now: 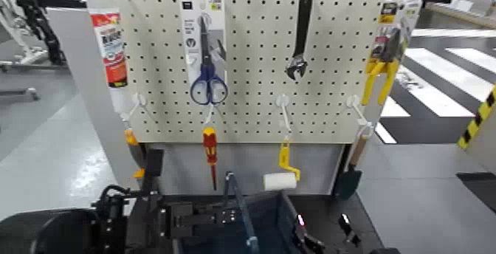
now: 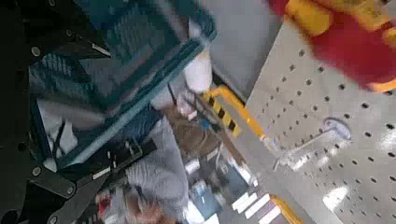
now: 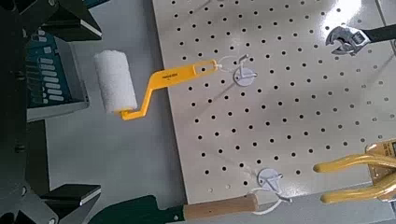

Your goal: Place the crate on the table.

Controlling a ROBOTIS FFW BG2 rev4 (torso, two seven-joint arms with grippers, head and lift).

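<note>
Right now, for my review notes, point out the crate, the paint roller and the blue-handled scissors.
Crate (image 2: 132,102): left wrist view, on its rim.
Paint roller (image 3: 116,82): right wrist view, on its white sleeve.
Scissors (image 1: 209,71): head view, on the blue handles.

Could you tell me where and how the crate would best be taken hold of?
I would grip the bar handle of the crate, coming from above with the jaws across it: it is slim and stands up over the open box. The left gripper is already close beside the crate.
</note>
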